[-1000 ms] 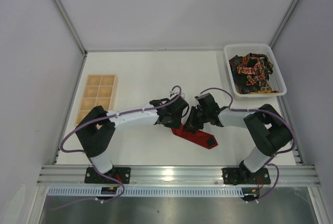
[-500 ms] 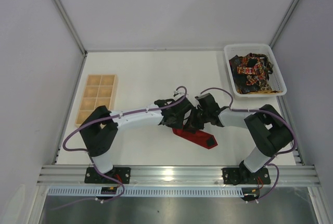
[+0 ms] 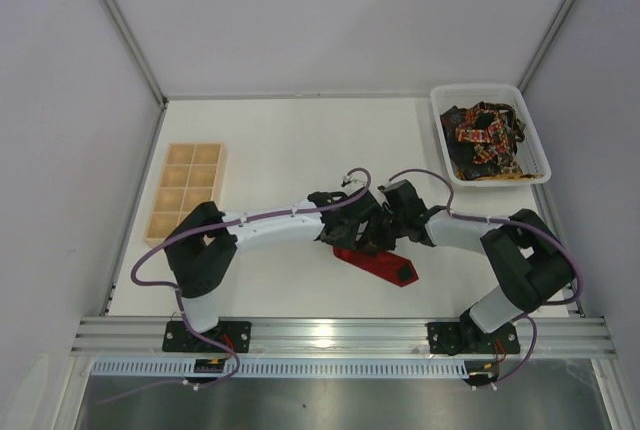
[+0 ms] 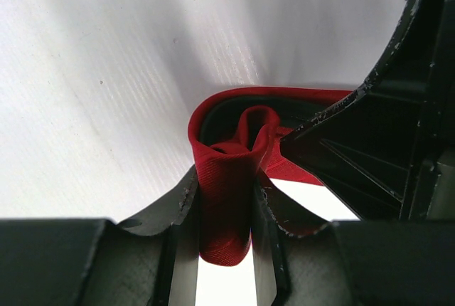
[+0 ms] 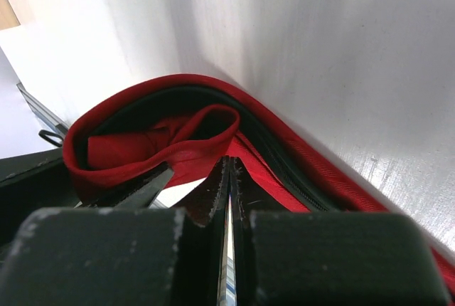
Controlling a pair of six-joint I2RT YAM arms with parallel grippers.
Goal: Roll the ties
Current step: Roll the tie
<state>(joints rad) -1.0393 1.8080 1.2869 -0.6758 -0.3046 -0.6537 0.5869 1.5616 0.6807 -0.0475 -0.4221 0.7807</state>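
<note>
Since a second ago the left arm's jaws have barely moved, and they sit close beside those of the right arm [image 3: 460, 233], as they did before; the red tie [image 3: 385, 267] has not budged, its loose length lying flat and angling off to the near right. Close in on the left wrist view: the left jaws are clamped on the tie's rolled end; red fabric fills the gap between the two fingers, and the coil curls up just beyond the tips, dark lining showing inside the curve. Over to the right wrist view: the right jaws are clenched tight, finger against finger; the roll sits just past their tips and a little to the left; whether a fold is caught between them I cannot tell. Far right, the patterned ties [image 3: 482, 138] lie heaped in a white bin [image 3: 541, 155]; a wooden tray [image 3: 185, 190] of compartments sits well apart on the left.
</note>
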